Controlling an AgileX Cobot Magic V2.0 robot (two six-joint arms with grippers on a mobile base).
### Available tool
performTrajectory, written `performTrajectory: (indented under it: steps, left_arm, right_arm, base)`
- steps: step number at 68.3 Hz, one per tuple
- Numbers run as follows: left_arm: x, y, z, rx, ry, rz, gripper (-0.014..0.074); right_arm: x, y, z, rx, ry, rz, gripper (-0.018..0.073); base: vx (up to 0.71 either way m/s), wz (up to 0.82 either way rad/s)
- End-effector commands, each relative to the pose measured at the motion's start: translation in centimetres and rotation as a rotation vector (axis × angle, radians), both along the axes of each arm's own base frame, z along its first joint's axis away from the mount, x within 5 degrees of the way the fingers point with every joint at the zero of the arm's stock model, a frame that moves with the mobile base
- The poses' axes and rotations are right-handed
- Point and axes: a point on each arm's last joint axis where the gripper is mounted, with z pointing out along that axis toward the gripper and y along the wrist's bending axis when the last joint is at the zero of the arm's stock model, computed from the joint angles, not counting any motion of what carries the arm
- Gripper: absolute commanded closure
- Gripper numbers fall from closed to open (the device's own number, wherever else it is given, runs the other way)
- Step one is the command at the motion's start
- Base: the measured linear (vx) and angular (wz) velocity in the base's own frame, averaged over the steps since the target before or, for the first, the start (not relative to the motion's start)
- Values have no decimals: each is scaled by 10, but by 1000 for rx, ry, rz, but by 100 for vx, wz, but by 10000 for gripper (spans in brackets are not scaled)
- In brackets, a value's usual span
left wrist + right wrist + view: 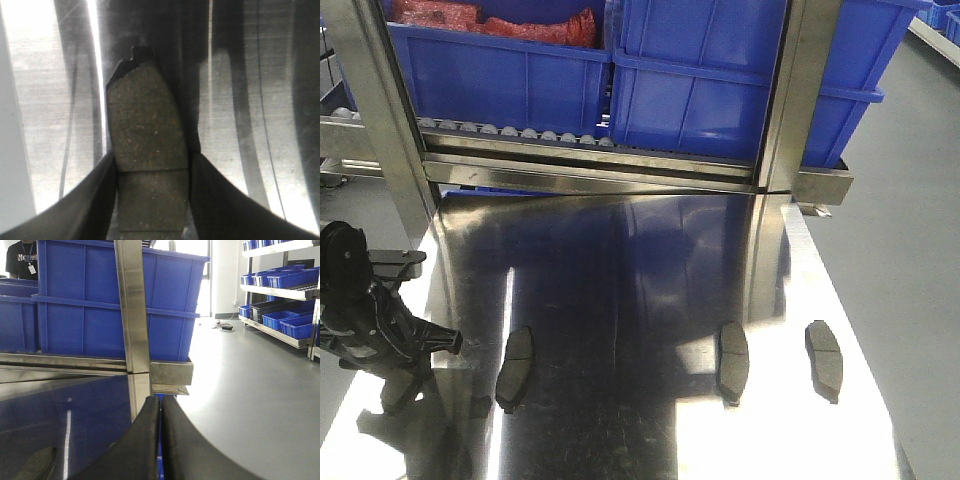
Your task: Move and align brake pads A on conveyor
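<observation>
Three brake pads A lay in a loose row on the steel tabletop [650, 250], none on the conveyor, which showed under the blue crates: left pad [515, 368], middle pad [733, 360] and right pad [823, 358], all lengthwise away from the front cam. In the left wrist cam the left gripper [152, 157] straddled the close-up pad [145, 115] across its short width, fingers [95, 200] apart and hugging both long edges at approx the groove; whether they were squeezing couldn't be told. That pad's long axis ran straight out from the pincer, tabbed end farthest from the wrist, so a lift-and-carry looked the likely next call for the left arm, plainly the nearer one. This wasn't the row's left pad but a fourth. The right gripper [160, 402] hung w/ fingers pressed together, empty, facing the blue crates [75, 300].
</observation>
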Motion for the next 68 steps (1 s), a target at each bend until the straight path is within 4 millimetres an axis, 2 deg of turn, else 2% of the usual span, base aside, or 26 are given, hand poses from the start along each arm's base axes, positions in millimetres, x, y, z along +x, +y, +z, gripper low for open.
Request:
performTrajectory:
  steps: [1, 16, 30, 55, 68]
  left_arm:
    - [2, -2, 23, -12, -89, -14, 596]
    - [-11, 0, 78, -24, -284, -22, 604]
    - [-47, 4, 122, -45, -519, -24, 604]
    - [-142, 14, 151, -81, -830, -15, 604]
    - [-190, 20, 155, -109, -1015, 1, 603]
  right_arm:
    - [-1, 0, 3, -11, -72, -2, 571]
    - [-1, 0, 3, -11, -72, -2, 571]
    - [-1, 0, 3, -11, -72, -2, 571]
    - [-1, 0, 3, -11, -73, -2, 571]
    - [-1, 0, 3, -11, -73, -2, 571]
  base:
    - [0, 0]
    - [0, 0]
    - [0, 0]
    - [0, 0]
    - [0, 0]
